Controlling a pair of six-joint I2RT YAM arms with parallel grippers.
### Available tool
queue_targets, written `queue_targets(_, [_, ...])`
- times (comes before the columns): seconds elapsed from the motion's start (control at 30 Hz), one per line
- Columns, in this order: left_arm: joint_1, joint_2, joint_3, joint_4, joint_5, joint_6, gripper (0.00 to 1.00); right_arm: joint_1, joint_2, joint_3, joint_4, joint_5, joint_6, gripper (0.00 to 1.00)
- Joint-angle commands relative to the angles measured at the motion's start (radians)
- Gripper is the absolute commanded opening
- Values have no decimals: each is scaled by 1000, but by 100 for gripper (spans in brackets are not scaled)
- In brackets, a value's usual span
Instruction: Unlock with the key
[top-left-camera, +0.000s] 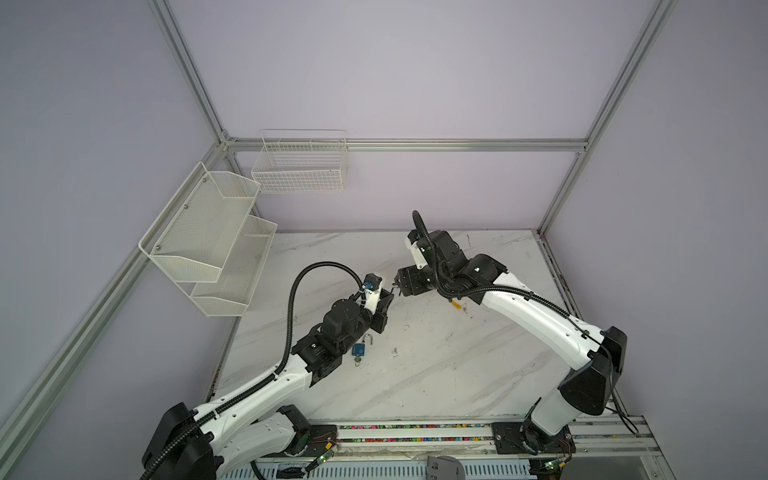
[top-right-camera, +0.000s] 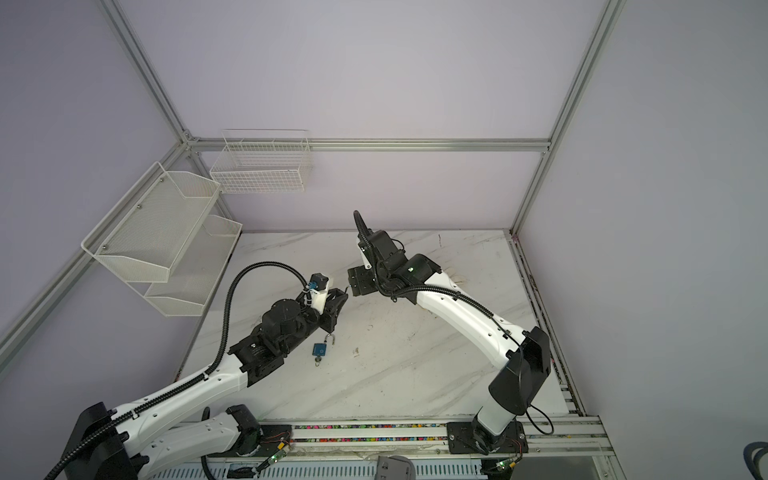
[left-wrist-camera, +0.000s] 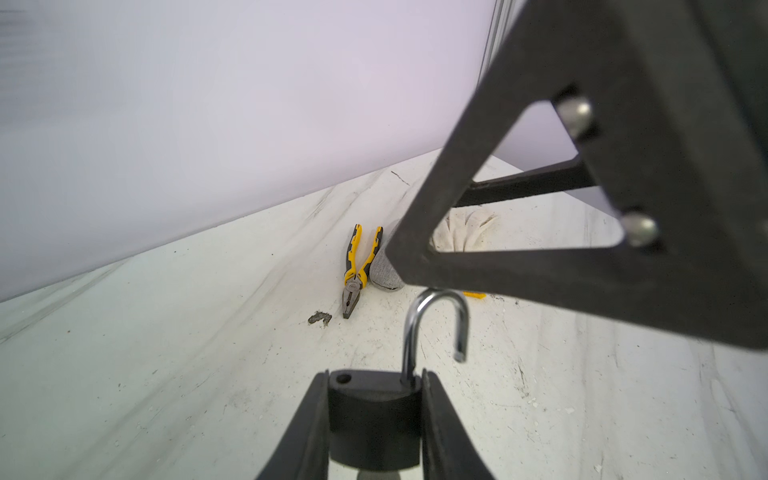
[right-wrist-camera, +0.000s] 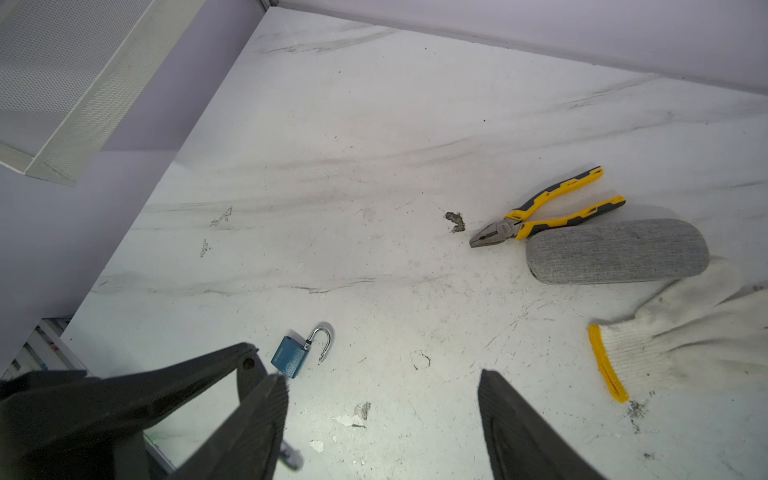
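Observation:
My left gripper (left-wrist-camera: 376, 386) is shut on a black padlock (left-wrist-camera: 374, 419), pinching its body between both fingers. Its steel shackle (left-wrist-camera: 436, 324) is swung open, and a grey stub below the body is too blurred to name. In both top views this gripper (top-left-camera: 390, 296) (top-right-camera: 341, 297) hovers over the table's middle, tip to tip with my right gripper (top-left-camera: 397, 286) (top-right-camera: 348, 286). The right gripper (right-wrist-camera: 380, 386) is open and empty. A blue padlock (top-left-camera: 358, 350) (top-right-camera: 319, 349) (right-wrist-camera: 289, 357) lies on the table with its shackle open. A small key (top-left-camera: 357, 364) sticks out of its bottom.
Yellow-handled pliers (right-wrist-camera: 544, 212), a grey fabric case (right-wrist-camera: 615, 251) and a white glove with a yellow cuff (right-wrist-camera: 685, 336) lie under the right arm. White mesh shelves (top-left-camera: 208, 237) and a wire basket (top-left-camera: 299, 162) hang on the left and back walls.

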Motion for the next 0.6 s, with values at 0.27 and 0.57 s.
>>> queue_targets(0.27, [-2,-15,-31,91,-13,-8,0,-32,-111,-79,-7,25,-16,78])
queue_targets(0.57, [-54,40,109,-198,-97,-233,0,-163,-236,-301,158,-28,71,84])
